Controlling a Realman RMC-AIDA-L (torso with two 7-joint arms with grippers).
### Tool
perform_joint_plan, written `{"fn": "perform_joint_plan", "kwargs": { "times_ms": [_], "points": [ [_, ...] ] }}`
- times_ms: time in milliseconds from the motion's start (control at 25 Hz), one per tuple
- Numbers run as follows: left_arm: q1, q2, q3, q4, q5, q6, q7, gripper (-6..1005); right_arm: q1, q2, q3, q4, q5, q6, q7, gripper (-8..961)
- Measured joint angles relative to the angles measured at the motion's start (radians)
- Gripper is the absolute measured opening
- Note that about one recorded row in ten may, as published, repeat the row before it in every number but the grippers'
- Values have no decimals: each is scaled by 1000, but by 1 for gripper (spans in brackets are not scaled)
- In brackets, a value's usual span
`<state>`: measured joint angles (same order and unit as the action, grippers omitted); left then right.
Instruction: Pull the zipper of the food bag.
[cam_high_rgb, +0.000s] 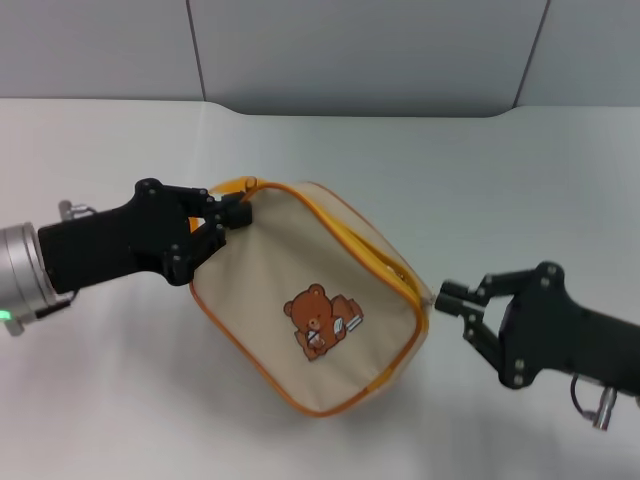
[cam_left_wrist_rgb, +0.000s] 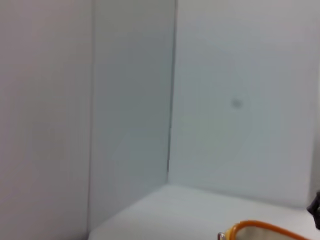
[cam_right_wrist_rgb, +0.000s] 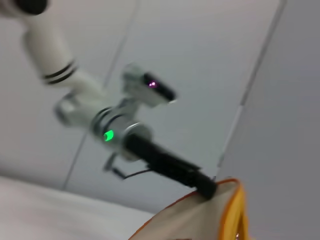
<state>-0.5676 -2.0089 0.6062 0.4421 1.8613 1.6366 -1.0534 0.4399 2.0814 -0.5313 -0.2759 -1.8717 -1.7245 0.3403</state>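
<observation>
Two black grippers flank the boxy beige canvas food bag (cam_high_rgb: 310, 300) with orange piping, which sits tilted on the white table (cam_high_rgb: 480, 180), its brown bear print (cam_high_rgb: 320, 322) facing up. The left gripper (cam_high_rgb: 228, 222) reaches in from the left and has its fingers pressed together on the bag's far left corner, right where the orange strap loop (cam_high_rgb: 232, 186) curls up over the edge. The thin orange-yellow zipper (cam_high_rgb: 365, 243) runs along the bag's far right edge, from that pinched corner down toward the near right corner; its small pull tab cannot be made out for certain in the head view. The right gripper (cam_high_rgb: 452, 300) comes in from the right, with its fingertips just beside the bag's right corner at the end of the zip track; the fingers look close together, and whether they pinch anything there cannot be told. In the left wrist view only an orange-edged piece of the bag (cam_left_wrist_rgb: 265, 231) shows against the grey walls. In the right wrist view the left arm's black gripper (cam_right_wrist_rgb: 205, 188) meets the bag's upper corner (cam_right_wrist_rgb: 210, 215).
</observation>
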Motion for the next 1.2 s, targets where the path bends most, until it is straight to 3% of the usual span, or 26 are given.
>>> {"fn": "perform_joint_plan", "kwargs": {
  "times_ms": [40,200,240,360,640,720,960,1200],
  "points": [
    [21,-22,-96,-84,-6,0,69,49,5,-1,5,-2,1,8,30,69],
    [67,-65,-195,-179,-14,-15,207,49,28,-4,47,-5,4,28,102,109],
    [75,-67,-202,-205,-15,-21,236,49,32,-4,57,-5,7,27,114,128],
    [92,-63,-199,-265,-11,-28,273,50,42,-9,64,-6,36,9,158,184],
    [153,-62,-181,-259,0,-28,277,50,58,-13,73,-5,44,-5,208,314],
    [157,-60,-176,-258,8,-32,275,51,58,-10,73,-4,45,-6,210,523],
    [158,-55,-174,-235,20,-44,242,54,58,-9,74,1,45,-3,211,718],
    [139,-42,-203,-159,4,67,98,228,56,-16,71,-8,49,-29,290,719]
  ]
}}
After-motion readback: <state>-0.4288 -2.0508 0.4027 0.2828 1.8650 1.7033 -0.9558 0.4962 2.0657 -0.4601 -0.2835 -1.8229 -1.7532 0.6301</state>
